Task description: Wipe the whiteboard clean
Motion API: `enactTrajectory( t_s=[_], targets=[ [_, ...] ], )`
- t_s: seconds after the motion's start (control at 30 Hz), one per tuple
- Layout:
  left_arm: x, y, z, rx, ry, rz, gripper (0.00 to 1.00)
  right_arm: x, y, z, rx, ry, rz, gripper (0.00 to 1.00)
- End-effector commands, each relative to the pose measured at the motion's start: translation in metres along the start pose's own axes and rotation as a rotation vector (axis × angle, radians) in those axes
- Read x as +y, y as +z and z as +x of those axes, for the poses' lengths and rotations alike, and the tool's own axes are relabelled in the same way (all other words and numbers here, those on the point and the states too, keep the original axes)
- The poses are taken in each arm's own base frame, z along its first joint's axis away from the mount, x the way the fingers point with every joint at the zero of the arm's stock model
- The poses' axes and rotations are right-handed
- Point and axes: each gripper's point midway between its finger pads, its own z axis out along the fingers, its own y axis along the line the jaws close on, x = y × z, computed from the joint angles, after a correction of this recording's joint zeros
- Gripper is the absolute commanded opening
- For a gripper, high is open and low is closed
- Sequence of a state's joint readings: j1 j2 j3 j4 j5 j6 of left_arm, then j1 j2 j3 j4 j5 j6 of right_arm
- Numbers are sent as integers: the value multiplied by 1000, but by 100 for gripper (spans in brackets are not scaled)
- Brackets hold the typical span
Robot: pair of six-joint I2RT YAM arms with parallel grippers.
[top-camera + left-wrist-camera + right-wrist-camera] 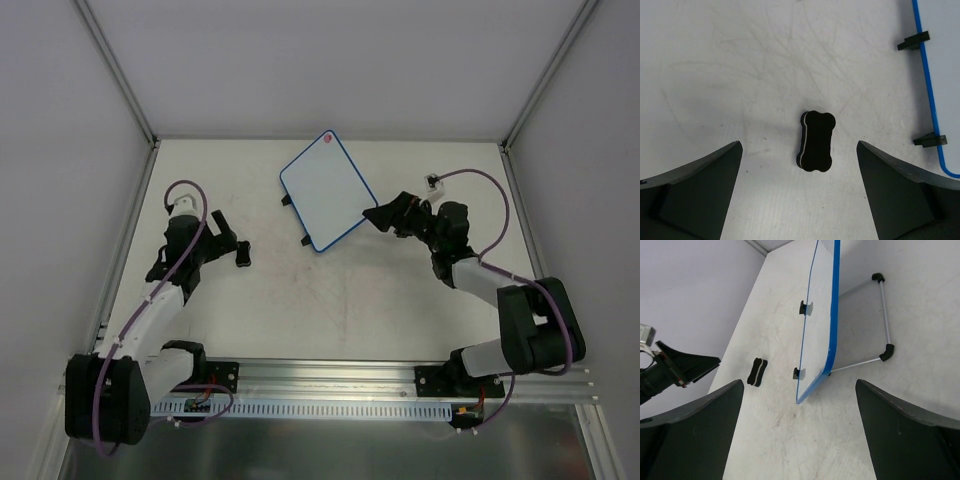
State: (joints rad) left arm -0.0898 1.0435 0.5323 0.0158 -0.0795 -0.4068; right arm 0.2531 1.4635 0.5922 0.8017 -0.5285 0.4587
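The whiteboard stands toward the far middle of the table, turned at an angle, with its pink dot at the far corner and its black tabs on the edge facing the left arm. The right wrist view shows it is not lying flat: it leans on a thin wire stand behind it. I can make out no writing on its face from here.

The right gripper is spread wide just beside the board's near right corner and holds nothing. Whether it touches the frame I cannot tell. The bone-shaped eraser lies flat on the table, near the tabbed edge but apart from it. It sits ahead of the left gripper, whose fingers are wide apart and empty.

The main risk, as I judge it, is the prop. With nothing clamping the board, a wiping push could slide it or fold the light stand, so it should be steadied first. The eraser is low and thin, so fingers closing too high would miss it, and closing off-centre could send it skidding toward the tabs
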Motion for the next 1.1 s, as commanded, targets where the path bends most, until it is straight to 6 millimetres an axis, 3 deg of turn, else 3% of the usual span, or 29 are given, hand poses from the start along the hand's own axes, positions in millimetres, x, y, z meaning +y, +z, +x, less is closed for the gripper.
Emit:
enactTrajectory(
  t_s=[0.0,0.03,0.13,0.27,0.47,0.73,1.07],
  targets=[
    [8,-16,-26,-157,-29,-28,99,-3,-17,-19,-113,-118,85,99],
    [11,-19,-30,-184,-46,-44,99,0,-24,-29,-160,-152,104,99],
    [15,-31,-37,-250,-71,-46,99,-9,-34,-29,-162,-167,183,99],
    [7,-39,-39,-290,-56,16,99,-19,-50,-44,-229,-195,296,99],
    [5,-49,-40,-347,-44,59,99,-58,-84,-50,-296,-194,595,99],
    [-3,-60,-46,-411,-36,123,99,-35,-120,-68,-518,-282,590,99],
    [-4,-61,-47,-419,-33,131,99,-37,-116,-65,-502,-282,594,99]
  ],
)
